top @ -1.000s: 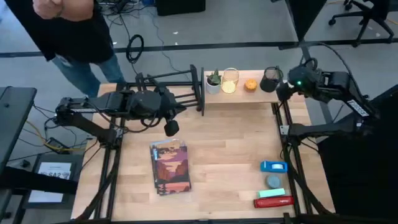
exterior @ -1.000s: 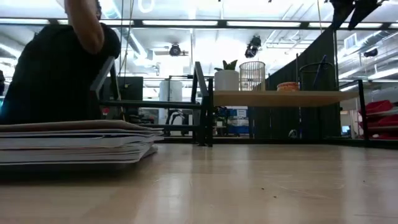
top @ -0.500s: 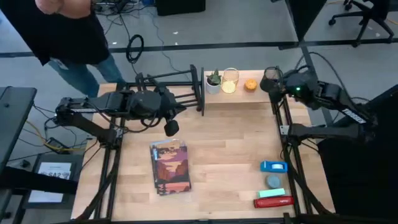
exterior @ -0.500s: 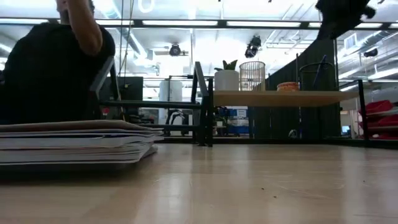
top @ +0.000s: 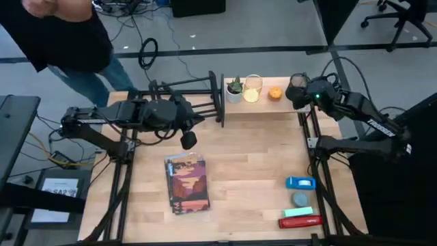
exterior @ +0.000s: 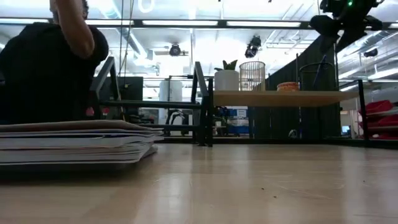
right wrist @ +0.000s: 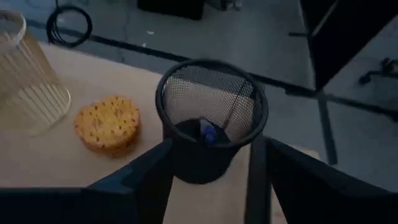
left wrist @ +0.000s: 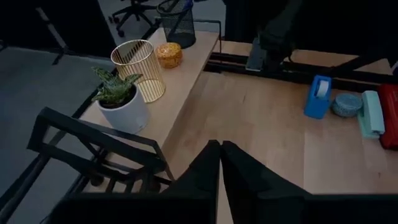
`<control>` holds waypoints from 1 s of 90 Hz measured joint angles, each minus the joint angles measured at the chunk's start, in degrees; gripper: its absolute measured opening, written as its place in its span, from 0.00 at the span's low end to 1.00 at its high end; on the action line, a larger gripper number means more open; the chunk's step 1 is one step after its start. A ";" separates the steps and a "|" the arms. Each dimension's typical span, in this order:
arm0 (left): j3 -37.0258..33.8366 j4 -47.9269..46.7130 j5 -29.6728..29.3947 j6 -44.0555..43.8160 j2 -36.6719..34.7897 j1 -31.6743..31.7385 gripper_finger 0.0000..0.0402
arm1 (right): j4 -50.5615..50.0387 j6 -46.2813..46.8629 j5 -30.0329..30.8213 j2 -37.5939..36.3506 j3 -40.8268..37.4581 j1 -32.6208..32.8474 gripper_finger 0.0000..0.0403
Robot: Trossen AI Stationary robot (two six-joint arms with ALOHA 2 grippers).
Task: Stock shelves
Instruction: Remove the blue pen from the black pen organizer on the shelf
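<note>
Shelves stand along the far edge of the tabletop [top: 239, 171]: the black metal-bar rack [top: 188, 92] at far left of centre, and just right of it the pale wooden plank shelf [top: 263, 104] on black posts. On the plank shelf, from left to right, sit a small potted plant [top: 234, 89], a gold wire cup [top: 252, 87], a round orange object [top: 274, 93] and a black mesh pen cup [top: 296, 87].

The right end effector [right wrist: 208, 158] hangs above the plank shelf at the mesh pen cup, its fingers apart with one on each side of the cup; whether they touch it cannot be told. A blue pen stands inside the cup.

The left end effector [left wrist: 221, 163] waits over the tabletop just in front of the rack, fingers pressed together and empty.

A stack of magazines [top: 186, 183] lies near the middle of the tabletop. At near right are a blue tape dispenser [top: 300, 182], a round grey-blue item [top: 300, 199], a mint eraser-like block [top: 298, 212] and a red stapler [top: 300, 221].

A person [top: 65, 31] in dark clothing stands beyond the far left corner.
</note>
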 joint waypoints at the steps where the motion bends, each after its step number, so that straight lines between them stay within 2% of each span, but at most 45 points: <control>1: 0.00 0.00 0.00 -0.01 0.01 0.01 0.00 | 0.22 0.13 -0.28 0.00 0.00 -0.22 0.52; 20: 0.00 0.00 -0.02 -0.08 0.01 0.02 0.00 | 0.45 1.60 -9.13 1.00 1.66 -6.34 0.46; 53: 0.00 0.00 -0.02 -0.08 0.00 0.02 0.00 | -6.90 2.72 -23.97 6.81 5.67 -16.05 0.33; 90: 0.00 0.01 -0.02 -0.08 0.02 -0.01 0.00 | -6.99 2.74 -25.90 8.90 5.81 -16.84 0.22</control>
